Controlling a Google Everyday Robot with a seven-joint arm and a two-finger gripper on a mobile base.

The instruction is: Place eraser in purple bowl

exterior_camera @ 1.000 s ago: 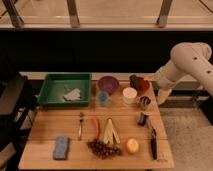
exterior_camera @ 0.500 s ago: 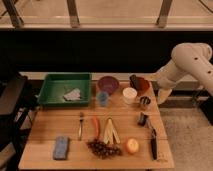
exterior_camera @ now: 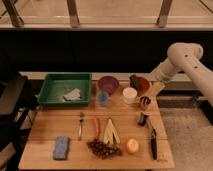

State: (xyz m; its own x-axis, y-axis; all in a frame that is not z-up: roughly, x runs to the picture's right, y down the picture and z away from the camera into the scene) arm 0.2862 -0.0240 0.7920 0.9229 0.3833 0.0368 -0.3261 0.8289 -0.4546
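The purple bowl (exterior_camera: 108,83) stands at the back middle of the wooden table (exterior_camera: 50,125). A small dark chunky block, the eraser (exterior_camera: 134,80), sits at the left rim of the red-orange bowl (exterior_camera: 143,85), to the right of the purple bowl. My gripper (exterior_camera: 154,89) is at the end of the white arm (exterior_camera: 182,57), which reaches in from the right. It hangs by the right side of the red-orange bowl, at the table's back right corner. It is apart from the eraser and well right of the purple bowl.
A green tray (exterior_camera: 55,85) with a crumpled white thing stands back left. A blue cup (exterior_camera: 103,98), white cup (exterior_camera: 129,95) and dark cup (exterior_camera: 145,101) stand mid-table. Nearer lie a blue sponge (exterior_camera: 61,147), fork, carrot, bananas, grapes (exterior_camera: 102,147), orange, black cylinder (exterior_camera: 143,119) and a dark tool.
The arm's end has shifted back and to the left, beside the red-orange bowl. The eraser, bowls and other objects have not moved.
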